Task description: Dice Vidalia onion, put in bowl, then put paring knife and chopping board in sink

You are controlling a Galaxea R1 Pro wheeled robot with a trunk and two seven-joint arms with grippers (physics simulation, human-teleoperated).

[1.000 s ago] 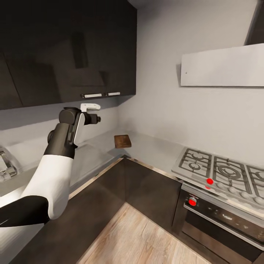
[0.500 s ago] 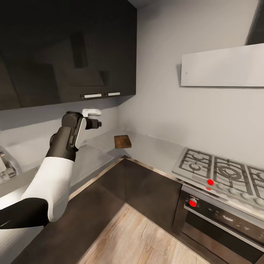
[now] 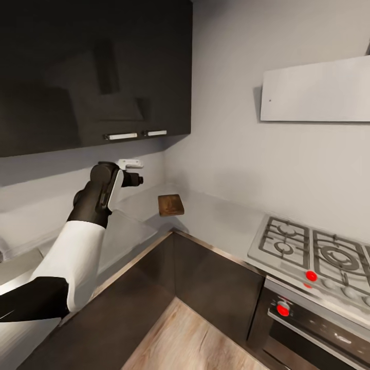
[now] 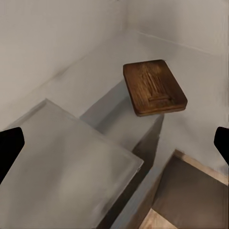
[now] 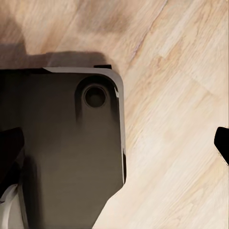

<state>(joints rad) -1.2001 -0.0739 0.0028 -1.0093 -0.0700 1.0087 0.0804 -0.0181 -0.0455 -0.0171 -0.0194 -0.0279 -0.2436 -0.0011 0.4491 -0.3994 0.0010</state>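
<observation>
Corner of the kitchen. The chopping board (image 3: 170, 204) lies flat on the grey countertop (image 3: 216, 216), tucked into the corner where the two runs meet, nothing on it. No onion, knife or bowl to be seen from here.

The left gripper (image 3: 134, 172) is raised over the counter, pointed toward the corner, well short of the board. In its wrist view the two fingertips sit at the far edges of the picture, so the jaws are spread wide, with nothing between them. The board (image 4: 153, 86) sits ahead and below.

The right gripper (image 5: 114, 143) hangs low, facing the robot's own dark base (image 5: 71, 148) and the wood floor (image 5: 176, 95). Jaws wide apart, empty.

Risks, as I judge them:
- The board is thin and flat on the counter. A grab from above would likely skid off; it needs an edge.
- It sits deep in the corner, so a long reach may bring the forearm against the wall or the upper cabinets (image 3: 92, 72).
- The stove (image 3: 313, 257) lies close on the right; a turn of the base could clip it.
</observation>
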